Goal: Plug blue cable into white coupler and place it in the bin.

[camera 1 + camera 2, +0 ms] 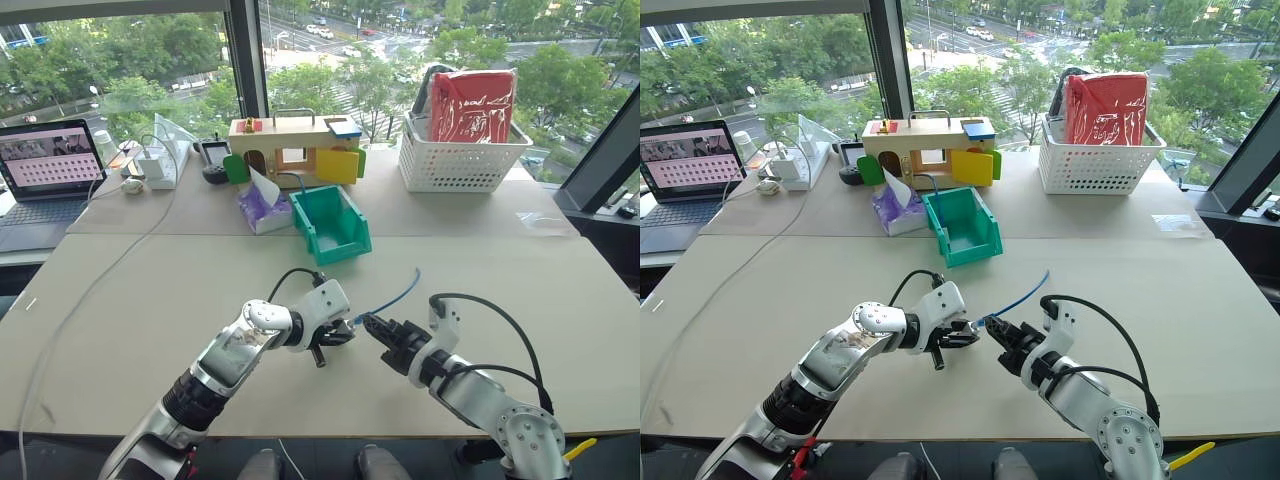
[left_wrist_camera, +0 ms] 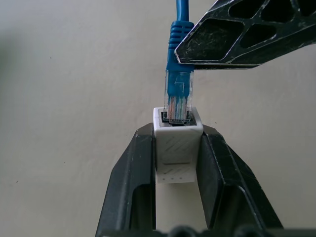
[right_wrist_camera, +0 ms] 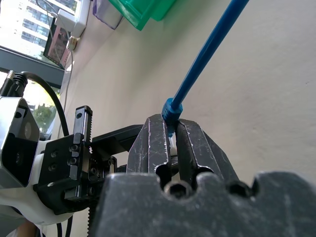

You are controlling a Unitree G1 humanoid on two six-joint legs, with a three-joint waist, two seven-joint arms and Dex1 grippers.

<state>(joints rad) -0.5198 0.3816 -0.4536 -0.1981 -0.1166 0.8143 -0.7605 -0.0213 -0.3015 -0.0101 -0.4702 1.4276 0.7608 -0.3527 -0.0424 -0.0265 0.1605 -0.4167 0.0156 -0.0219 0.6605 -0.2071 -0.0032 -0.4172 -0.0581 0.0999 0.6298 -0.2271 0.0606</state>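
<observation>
In the left wrist view the white coupler [image 2: 177, 148] is pinched between the two black fingers of my left gripper [image 2: 177, 133], socket facing away from the wrist. The clear plug of the blue cable [image 2: 177, 94] is only at the mouth of that socket, not yet pushed in. My right gripper [image 1: 372, 325] is shut on the blue cable just behind the plug, and one of its fingers [image 2: 242, 34] reaches in from the side. Both grippers meet above the near middle of the table. The rest of the blue cable [image 1: 395, 298] trails away to the back right. The teal bin [image 1: 330, 225] stands further back, near the middle.
A purple tissue box [image 1: 262, 205] sits beside the bin, with a wooden toy house [image 1: 295, 150] behind it. A white lattice basket [image 1: 462, 160] holding a red bag stands at the back right. A laptop [image 1: 45, 170] is at the far left, and a long white cord [image 1: 100, 280] crosses the left of the table.
</observation>
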